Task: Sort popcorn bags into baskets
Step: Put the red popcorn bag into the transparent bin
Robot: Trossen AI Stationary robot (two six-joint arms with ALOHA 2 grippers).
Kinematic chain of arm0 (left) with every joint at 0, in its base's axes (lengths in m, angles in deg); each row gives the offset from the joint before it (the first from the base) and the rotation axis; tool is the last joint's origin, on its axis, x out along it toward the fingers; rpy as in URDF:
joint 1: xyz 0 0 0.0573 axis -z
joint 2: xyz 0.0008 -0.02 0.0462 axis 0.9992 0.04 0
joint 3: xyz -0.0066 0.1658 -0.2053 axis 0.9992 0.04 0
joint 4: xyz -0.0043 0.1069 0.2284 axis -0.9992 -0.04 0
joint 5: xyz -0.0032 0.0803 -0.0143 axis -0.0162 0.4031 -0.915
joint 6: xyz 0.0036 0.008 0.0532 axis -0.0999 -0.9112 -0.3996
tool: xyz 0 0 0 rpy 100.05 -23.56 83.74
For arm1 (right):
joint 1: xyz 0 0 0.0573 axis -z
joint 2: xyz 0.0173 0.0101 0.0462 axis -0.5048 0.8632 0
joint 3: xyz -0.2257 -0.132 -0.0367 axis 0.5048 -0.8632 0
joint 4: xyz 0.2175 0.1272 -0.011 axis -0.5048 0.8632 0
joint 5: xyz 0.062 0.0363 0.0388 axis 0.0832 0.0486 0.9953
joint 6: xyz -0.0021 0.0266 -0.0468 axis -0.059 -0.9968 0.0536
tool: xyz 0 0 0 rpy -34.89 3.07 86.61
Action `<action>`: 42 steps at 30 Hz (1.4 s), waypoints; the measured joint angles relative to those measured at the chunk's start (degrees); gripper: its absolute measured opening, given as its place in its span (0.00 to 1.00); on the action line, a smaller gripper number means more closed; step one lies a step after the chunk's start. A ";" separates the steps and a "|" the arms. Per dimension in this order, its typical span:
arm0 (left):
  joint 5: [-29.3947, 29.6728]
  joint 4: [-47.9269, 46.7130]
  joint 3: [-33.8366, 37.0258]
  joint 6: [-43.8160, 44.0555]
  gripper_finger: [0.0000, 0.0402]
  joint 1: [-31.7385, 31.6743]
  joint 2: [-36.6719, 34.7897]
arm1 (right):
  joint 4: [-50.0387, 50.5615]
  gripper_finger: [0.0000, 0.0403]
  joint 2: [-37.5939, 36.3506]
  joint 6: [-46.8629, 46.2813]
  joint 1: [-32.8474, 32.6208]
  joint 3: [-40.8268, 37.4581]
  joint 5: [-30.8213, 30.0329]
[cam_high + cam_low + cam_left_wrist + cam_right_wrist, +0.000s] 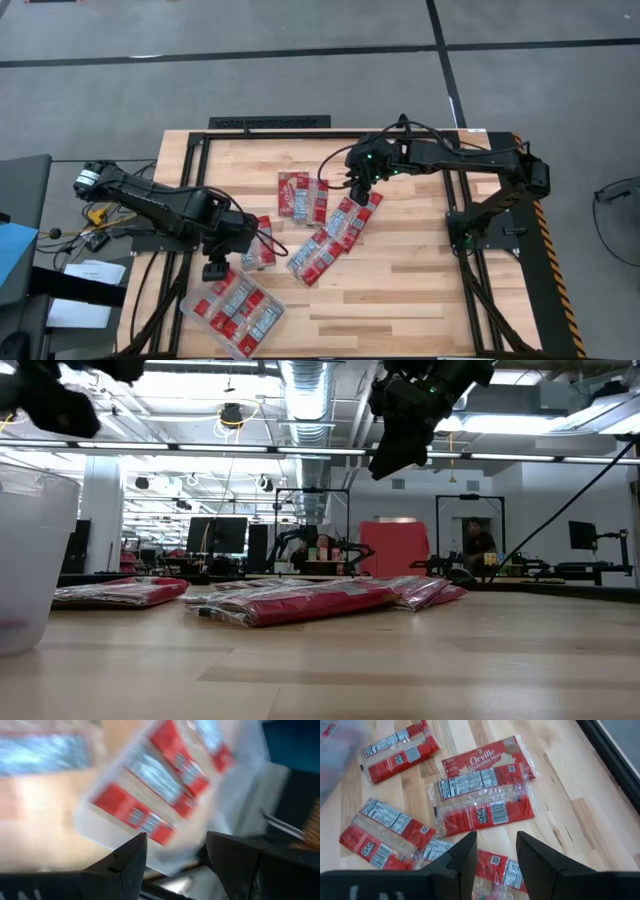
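Note:
Red popcorn bags with pale middle panels lie flat on the wooden table: a pair, one and an overlapping row. Several more lie in the clear tray at the near left. My left gripper hangs open just beyond the tray's far rim; its wrist view shows the tray's packets past its empty fingers. My right gripper is open and raised above the far end of the row. In its wrist view the pair lies ahead and a row packet lies below the fingers.
A black frame runs along the table's edges, and the arm bases stand at the left and right sides. Bare wood lies at the near right. In the low view the tray wall rises at the left and packets lie mid-table.

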 joint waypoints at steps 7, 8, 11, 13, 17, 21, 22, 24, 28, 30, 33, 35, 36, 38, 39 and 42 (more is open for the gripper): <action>20.87 3.01 0.01 1.12 0.48 -6.28 -0.02 | 0.79 0.43 -0.01 -0.91 0.46 0.02 0.07; 22.42 3.58 0.16 1.75 0.48 -8.46 -0.02 | 0.93 0.44 -0.01 -1.53 0.65 0.02 0.07; 24.39 5.69 1.29 1.57 0.48 -14.69 -0.62 | 0.95 0.46 0.00 -4.21 0.81 0.02 0.15; 23.84 8.24 2.96 1.03 0.48 -18.68 -1.04 | 1.20 0.48 0.00 -4.94 0.80 0.02 0.32; 19.13 8.77 7.10 -1.57 0.51 -24.30 -1.09 | 2.75 0.53 -0.01 -5.62 -0.37 0.02 0.20; 20.13 10.18 11.23 -5.04 0.57 -25.91 -1.07 | 2.83 0.57 0.01 -5.64 -1.76 0.02 -0.09; 20.67 11.99 12.22 -6.31 0.59 -26.28 -1.07 | 2.83 0.57 0.01 -5.64 -1.95 0.02 -0.09; 22.27 15.06 13.87 -8.42 0.61 -26.87 -1.07 | 2.65 0.57 0.50 -5.64 -2.28 0.11 -0.11; 25.98 17.97 15.74 -12.17 0.65 -28.93 -1.04 | 2.66 0.56 1.78 -5.60 -2.29 0.03 -0.15; 26.12 18.62 16.62 -15.20 0.65 -30.24 -1.03 | 1.66 0.56 2.83 -5.60 -2.32 0.19 -0.09; 24.26 20.52 18.57 -19.13 0.65 -32.04 -0.89 | 1.18 0.57 4.54 -5.62 -2.43 0.13 0.08; 22.56 23.09 20.35 -20.01 0.65 -33.00 -0.87 | 2.10 0.57 4.92 -5.64 -2.36 0.04 1.00; 21.46 24.45 21.35 -20.21 0.65 -33.45 -0.87 | 2.53 0.57 5.27 -5.66 -2.43 0.03 1.33; 19.99 26.77 23.04 -21.18 0.65 -33.92 -0.85 | 1.07 0.57 6.27 -6.02 -2.90 0.16 1.48; 19.64 28.20 23.86 -21.35 0.65 -33.98 -0.76 | 1.93 0.57 6.41 -6.12 -2.99 0.05 1.81; 20.03 31.19 26.04 -22.61 0.65 -33.97 0.24 | 1.06 0.57 6.83 -6.18 -3.21 0.15 1.76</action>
